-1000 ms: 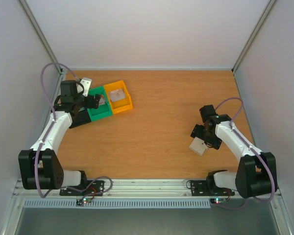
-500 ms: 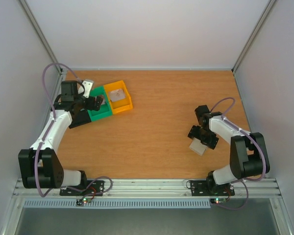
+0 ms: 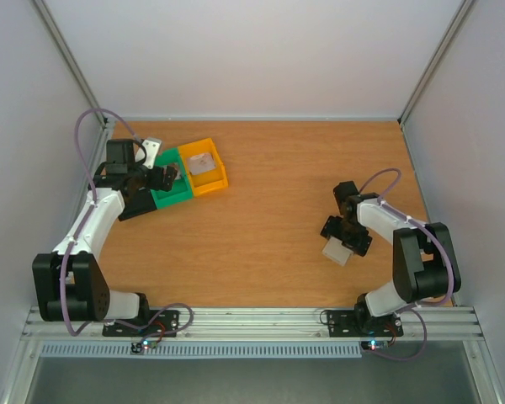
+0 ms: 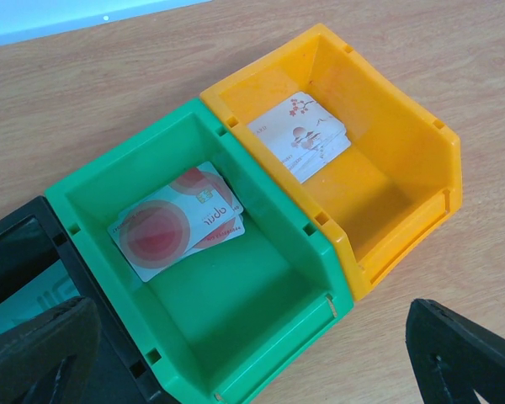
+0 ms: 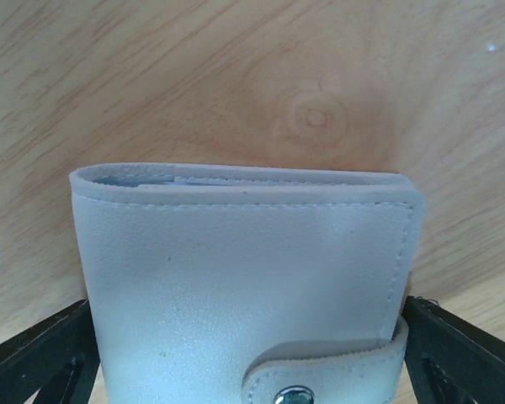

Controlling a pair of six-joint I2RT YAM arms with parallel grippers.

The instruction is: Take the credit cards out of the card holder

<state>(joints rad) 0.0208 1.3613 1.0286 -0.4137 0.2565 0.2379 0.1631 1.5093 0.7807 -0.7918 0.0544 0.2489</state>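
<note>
The whitish card holder (image 5: 236,278) is folded shut, its snap tab (image 5: 320,383) fastened. My right gripper (image 5: 248,337) is shut on it, one finger (image 5: 42,358) against each side, just above the wooden table; in the top view the gripper (image 3: 343,240) and holder (image 3: 337,251) are at the right. Reddish-pink cards (image 4: 172,223) lie in the green bin (image 4: 261,324). A pale card with a blossom print (image 4: 303,135) lies in the yellow bin (image 4: 404,194). My left gripper (image 4: 252,337) is open and empty above the green bin's near edge, at the top view's upper left (image 3: 164,177).
A black bin (image 4: 17,261) sits left of the green one, with something pale inside. All three bins stand in a row (image 3: 189,172) at the back left. White walls enclose the table on three sides. The arm bases sit on the rail (image 3: 252,324) at the near edge.
My right gripper has shifted slightly left with the card holder, and the right arm's elbow has pulled in closer. The left arm has barely moved.
</note>
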